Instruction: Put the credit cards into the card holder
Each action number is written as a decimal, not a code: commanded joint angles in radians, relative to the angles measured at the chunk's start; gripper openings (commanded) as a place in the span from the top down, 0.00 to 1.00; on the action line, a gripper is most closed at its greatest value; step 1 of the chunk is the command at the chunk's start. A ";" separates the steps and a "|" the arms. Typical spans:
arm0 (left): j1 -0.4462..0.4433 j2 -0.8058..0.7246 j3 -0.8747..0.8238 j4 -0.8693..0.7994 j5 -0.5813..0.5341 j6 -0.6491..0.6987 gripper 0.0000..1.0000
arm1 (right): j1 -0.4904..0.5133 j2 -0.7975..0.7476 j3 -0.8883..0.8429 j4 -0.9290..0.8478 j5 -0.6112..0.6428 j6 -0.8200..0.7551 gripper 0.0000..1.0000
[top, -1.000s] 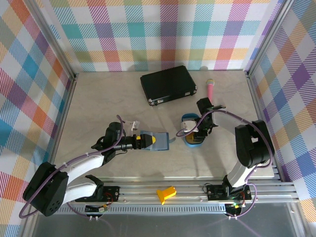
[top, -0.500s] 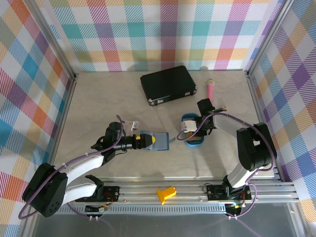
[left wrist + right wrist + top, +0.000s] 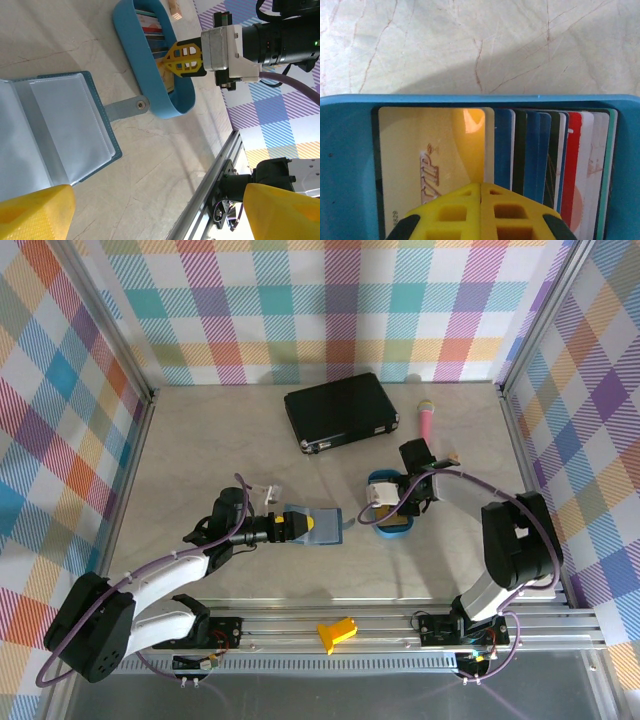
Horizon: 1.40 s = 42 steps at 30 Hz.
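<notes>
When sizing up the card holder [image 3: 60, 125], expect a light, floppy fold: lying open and flat on the table [image 3: 60, 30], clear pockets up, long axis and clasp tab pointing at the blue tray [image 3: 145, 75]. Faced by the left gripper [image 3: 157, 210], spread wide, holding nothing. Inside that tray, find the credit cards [image 3: 535, 160] packed face to face. Long axis, judging by the sideways print on the yellow card [image 3: 430, 165], in line with the right gripper [image 3: 481, 200]. Likely stiff, thin, light, slick; best pinched across the faces at an exposed edge. Note those fingers pressed together beside the yellow card; cannot tell whether nipping one.
</notes>
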 commanded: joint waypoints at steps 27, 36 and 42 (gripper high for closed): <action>-0.001 -0.001 0.037 -0.027 0.017 0.038 0.14 | 0.001 0.106 -0.025 0.023 -0.018 0.052 0.40; -0.001 -0.017 0.036 -0.044 0.010 0.044 0.14 | 0.001 0.077 -0.081 0.121 0.005 0.048 0.68; -0.001 -0.008 0.041 -0.046 0.013 0.048 0.14 | 0.001 0.054 -0.096 0.151 0.023 0.042 0.79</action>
